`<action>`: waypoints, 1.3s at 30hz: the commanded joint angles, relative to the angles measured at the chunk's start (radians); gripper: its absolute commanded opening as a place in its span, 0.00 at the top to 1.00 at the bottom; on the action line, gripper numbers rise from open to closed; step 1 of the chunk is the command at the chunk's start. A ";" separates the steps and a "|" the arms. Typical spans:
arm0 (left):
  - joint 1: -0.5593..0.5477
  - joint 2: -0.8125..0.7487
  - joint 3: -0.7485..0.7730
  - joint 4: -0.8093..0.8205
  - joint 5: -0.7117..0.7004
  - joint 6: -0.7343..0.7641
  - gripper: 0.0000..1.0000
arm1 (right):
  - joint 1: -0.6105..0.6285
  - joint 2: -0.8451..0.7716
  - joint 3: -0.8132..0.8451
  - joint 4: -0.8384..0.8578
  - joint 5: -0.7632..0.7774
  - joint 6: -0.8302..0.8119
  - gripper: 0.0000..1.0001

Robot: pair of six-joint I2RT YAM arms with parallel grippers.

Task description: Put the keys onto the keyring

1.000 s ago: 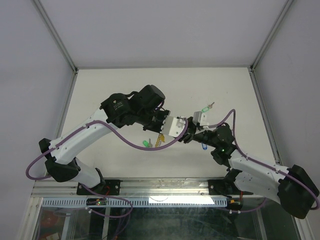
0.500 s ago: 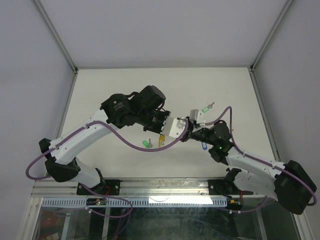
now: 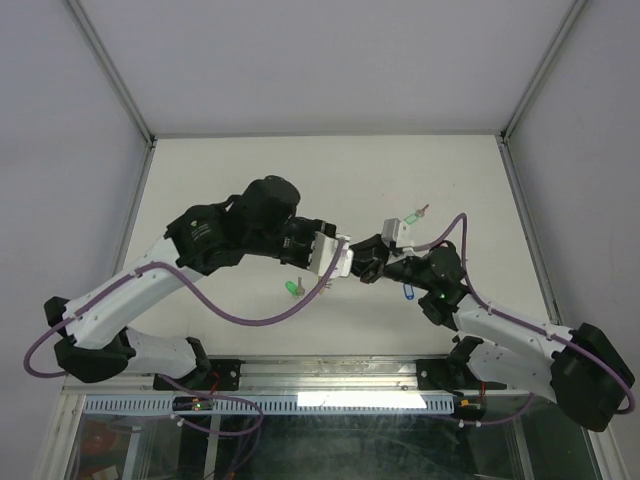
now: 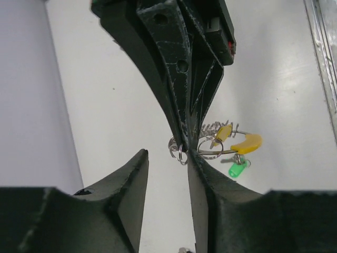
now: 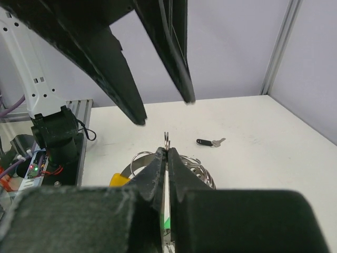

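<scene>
My right gripper [image 3: 363,264] is shut on a small silver ring of the keyring [image 4: 231,145]. In the left wrist view the coiled ring and its yellow segment [image 4: 247,143] hang beside the right gripper [image 4: 184,143], with a green-tagged key [image 4: 238,169] just under the yellow part, lying loose on the table. My left gripper [image 3: 338,260] is open and empty, and its fingertips [image 4: 196,158] stand next to the held ring. In the right wrist view the small ring [image 5: 166,139] pokes out of the right gripper [image 5: 167,151], below the open left gripper [image 5: 164,110].
Loose keys lie on the white table [image 3: 230,180]: a green one [image 3: 292,288] below the left gripper, a green one [image 3: 411,215] at the back right, a blue one [image 3: 408,292] by the right wrist, and a black one [image 5: 210,142]. Frame posts stand at the table's corners.
My left gripper has let go of the keyring, and its arm has swung left. The keyring now hangs from the right gripper, which has hardly moved.
</scene>
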 commanded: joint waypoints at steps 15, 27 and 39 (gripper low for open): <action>-0.010 -0.561 -0.683 1.136 0.097 -0.451 0.61 | -0.003 -0.180 0.053 0.200 -0.100 0.063 1.00; -0.009 -0.548 -0.761 1.264 0.225 -0.563 0.77 | -0.001 -0.246 0.144 0.068 -0.218 0.029 1.00; -0.009 -0.525 -0.754 1.278 0.354 -0.580 0.68 | -0.001 -0.251 0.168 0.051 -0.243 0.032 1.00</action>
